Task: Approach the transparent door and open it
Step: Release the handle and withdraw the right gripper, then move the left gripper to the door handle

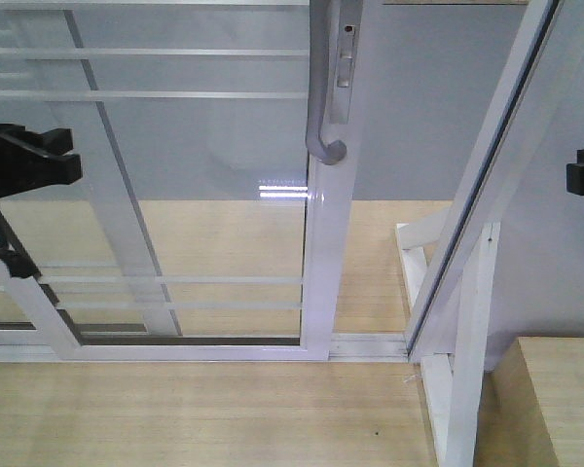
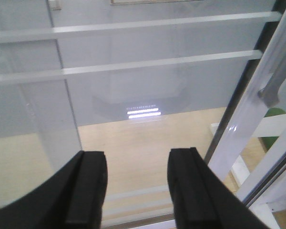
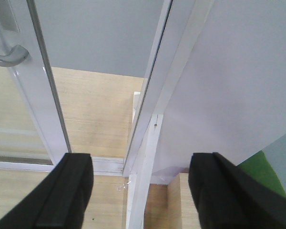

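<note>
White-framed transparent door (image 1: 326, 253) w/ grey handle (image 1: 321, 88), left hand (image 2: 136, 157) & right hand (image 3: 143, 160) both released, apart from handle.

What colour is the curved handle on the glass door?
Grey; the handle on the transparent door shows best in the exterior front-facing view.

Soft, even indoor light, moderately bright; no hard shadows on the wooden floor (image 1: 224, 399). Two short white bars of glare sit on the glass of the transparent door (image 1: 204, 146) in the front and left wrist views, with a small glint on its stile (image 1: 323, 199). Front view grainy and soft, with straight lines leaning toward the edges. In the wrist views the black jaws of the left gripper (image 2: 136, 160) and right gripper (image 3: 140, 162) are close, dark and slightly blurred.
</note>
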Robot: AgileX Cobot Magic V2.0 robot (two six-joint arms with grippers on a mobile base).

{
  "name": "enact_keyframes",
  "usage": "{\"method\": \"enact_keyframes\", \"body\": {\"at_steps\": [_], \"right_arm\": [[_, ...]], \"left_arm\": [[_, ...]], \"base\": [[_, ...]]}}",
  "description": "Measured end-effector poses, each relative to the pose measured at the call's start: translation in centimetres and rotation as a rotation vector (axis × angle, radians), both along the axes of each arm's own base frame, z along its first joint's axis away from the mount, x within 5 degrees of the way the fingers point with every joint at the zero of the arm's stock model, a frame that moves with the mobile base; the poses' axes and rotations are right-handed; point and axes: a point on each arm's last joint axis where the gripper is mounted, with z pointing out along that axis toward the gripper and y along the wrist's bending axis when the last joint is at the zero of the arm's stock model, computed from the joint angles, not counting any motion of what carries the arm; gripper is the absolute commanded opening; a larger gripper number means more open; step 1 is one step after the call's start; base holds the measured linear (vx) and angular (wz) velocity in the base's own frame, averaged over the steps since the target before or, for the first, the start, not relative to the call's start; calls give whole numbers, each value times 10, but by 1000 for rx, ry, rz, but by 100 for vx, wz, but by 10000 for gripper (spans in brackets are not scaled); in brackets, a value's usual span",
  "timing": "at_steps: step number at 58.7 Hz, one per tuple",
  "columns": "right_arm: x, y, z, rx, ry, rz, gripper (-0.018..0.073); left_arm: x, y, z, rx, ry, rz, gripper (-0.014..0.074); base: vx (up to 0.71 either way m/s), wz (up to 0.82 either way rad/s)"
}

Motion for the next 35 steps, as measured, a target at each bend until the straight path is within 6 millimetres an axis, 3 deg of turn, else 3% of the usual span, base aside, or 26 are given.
{"method": "enact_keyframes", "body": {"at_steps": [22,35], "right_arm": [[0,0,0,2,0,0,490],[0,0,0,4,1,0,490]], "left_arm": [[69,-67,9,-17,-28,-145,486],[102,-111,-3,-21,-39,-218,486]], "base": [[0,0],[0,0]]}}
